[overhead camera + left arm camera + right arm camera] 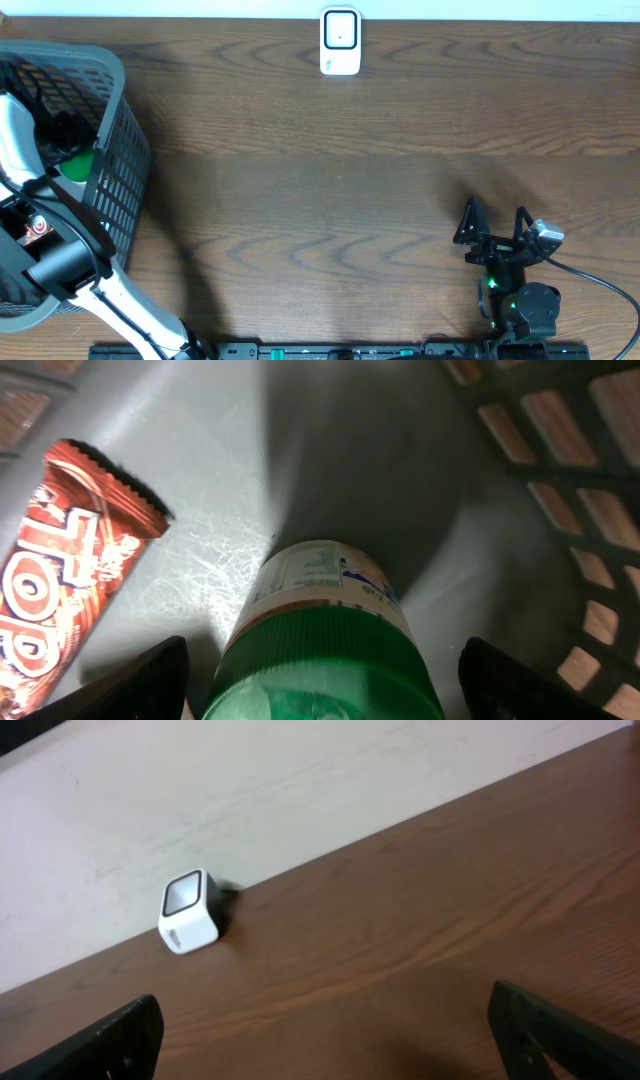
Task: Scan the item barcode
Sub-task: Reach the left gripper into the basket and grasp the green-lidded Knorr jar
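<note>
In the basket [122, 190] at the overhead frame's left edge, the left hand [322, 688] straddles the green-capped bottle [320, 585], fingers [140, 682] apart (candy bar [60, 575] beside it): centre, sink below the cap, then close squarely.

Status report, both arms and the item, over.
Left gripper open, flanking green-capped bottle in basket. Right gripper open over table. Candy bar beside bottle; nothing blocking scanner.

Green-capped, white-labelled bottle [320, 630] inside the grey basket [118, 170]; white scanner [340, 42] upright at far edge of table [330, 200].
</note>
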